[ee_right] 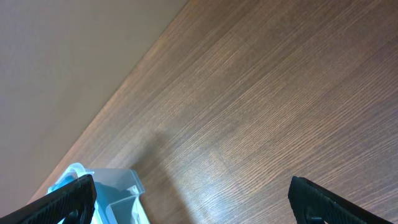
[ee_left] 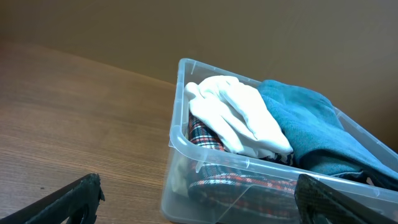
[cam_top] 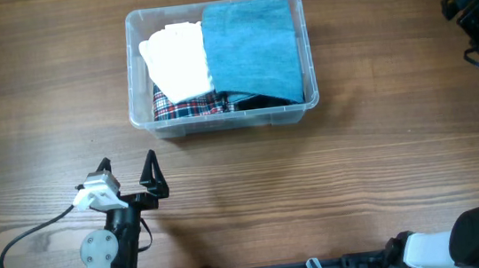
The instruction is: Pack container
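Observation:
The clear plastic container (cam_top: 224, 116) stands at the back middle of the table. It holds a folded white garment (cam_top: 176, 60), a folded teal towel (cam_top: 253, 48) and a red plaid garment (cam_top: 188, 109) underneath. In the left wrist view the container (ee_left: 186, 155) is just ahead with the white garment (ee_left: 239, 115), the teal towel (ee_left: 311, 124) and the plaid garment (ee_left: 249, 186). My left gripper (cam_top: 128, 172) is open and empty, in front of the container's left end. My right gripper (cam_top: 476, 6) is at the far right, open and empty; its view shows a container corner (ee_right: 121, 186).
The wooden table (cam_top: 359, 166) spreads all round the container. A black cable (cam_top: 28, 241) runs from the left arm's base toward the front left edge. The right arm's white base (cam_top: 473, 234) is at the front right.

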Robot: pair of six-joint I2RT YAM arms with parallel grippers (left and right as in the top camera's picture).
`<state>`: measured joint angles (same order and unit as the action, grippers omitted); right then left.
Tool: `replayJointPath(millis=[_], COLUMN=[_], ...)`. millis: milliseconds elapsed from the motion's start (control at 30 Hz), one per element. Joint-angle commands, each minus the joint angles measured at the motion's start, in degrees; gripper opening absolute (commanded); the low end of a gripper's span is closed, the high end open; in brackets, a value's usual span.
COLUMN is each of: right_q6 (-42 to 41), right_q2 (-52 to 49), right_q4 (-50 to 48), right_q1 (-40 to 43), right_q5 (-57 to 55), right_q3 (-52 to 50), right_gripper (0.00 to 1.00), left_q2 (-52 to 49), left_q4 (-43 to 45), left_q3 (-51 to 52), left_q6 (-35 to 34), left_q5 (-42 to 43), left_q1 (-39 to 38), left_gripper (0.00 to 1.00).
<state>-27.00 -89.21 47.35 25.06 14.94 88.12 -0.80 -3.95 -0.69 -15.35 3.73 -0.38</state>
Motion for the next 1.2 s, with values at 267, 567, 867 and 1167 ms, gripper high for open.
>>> replayJointPath(millis=[267, 567, 867, 1167], right_q6=[-0.4, 1.7, 6.1, 13.7], right_q2=[8.6, 26.9, 44.3, 58.6], right_q4=[-0.1, 0.2, -19.7, -49.4], right_q1=[-0.3, -13.1, -26.2, -26.2], right_q5=[-0.4, -24.6, -27.5, -12.8], right_q3=[-0.1, -0.3, -20.6, -54.2], right_gripper=[1.0, 1.0, 1.0, 1.0], left_q2=[0.6, 0.6, 0.6, 0.6], left_q4=[-0.3, -0.3, -0.3, -0.3], left_q3=[0.4, 0.4, 0.4, 0.3], left_q6=[-0.1, -0.1, -0.1, -0.1], left_q5=[-0.8, -0.8, -0.8, -0.8], left_q1=[-0.3, -0.3, -0.3, -0.3], left_gripper=[1.0, 1.0, 1.0, 1.0])
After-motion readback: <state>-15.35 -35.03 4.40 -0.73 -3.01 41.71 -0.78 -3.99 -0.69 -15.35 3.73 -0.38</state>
